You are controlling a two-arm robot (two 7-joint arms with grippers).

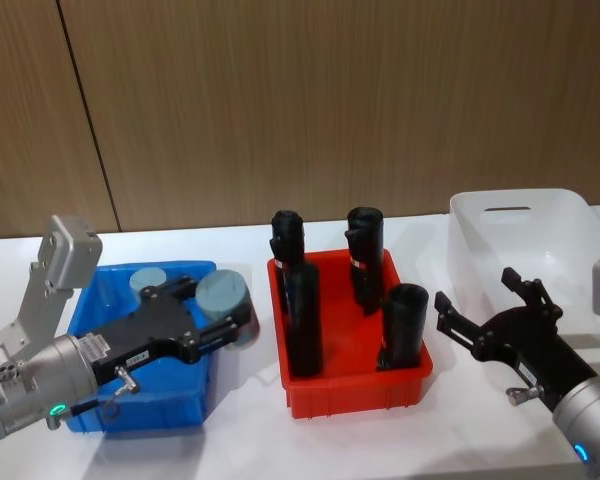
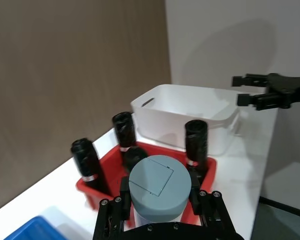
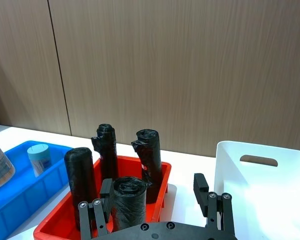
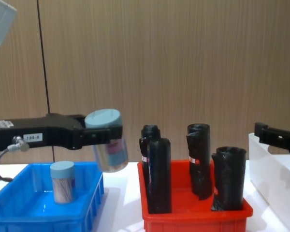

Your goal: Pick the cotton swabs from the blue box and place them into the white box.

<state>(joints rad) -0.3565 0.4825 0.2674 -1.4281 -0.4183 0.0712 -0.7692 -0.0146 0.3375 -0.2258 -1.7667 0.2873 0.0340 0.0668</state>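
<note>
My left gripper (image 1: 225, 318) is shut on a cotton swab tub (image 1: 223, 293) with a grey-blue lid, held in the air tilted above the right edge of the blue box (image 1: 140, 415). From the chest, the held tub (image 4: 106, 140) hangs well above the box rim (image 4: 48, 215). A second cotton swab tub (image 4: 63, 181) stands upright inside the blue box. The white box (image 1: 520, 215) sits at the far right. My right gripper (image 1: 477, 290) hovers open and holds nothing, at the white box's near left side.
A red bin (image 1: 355, 390) with several tall black rolls (image 1: 302, 310) stands between the blue box and the white box, directly along the line between them. A wooden wall closes off the back of the white table.
</note>
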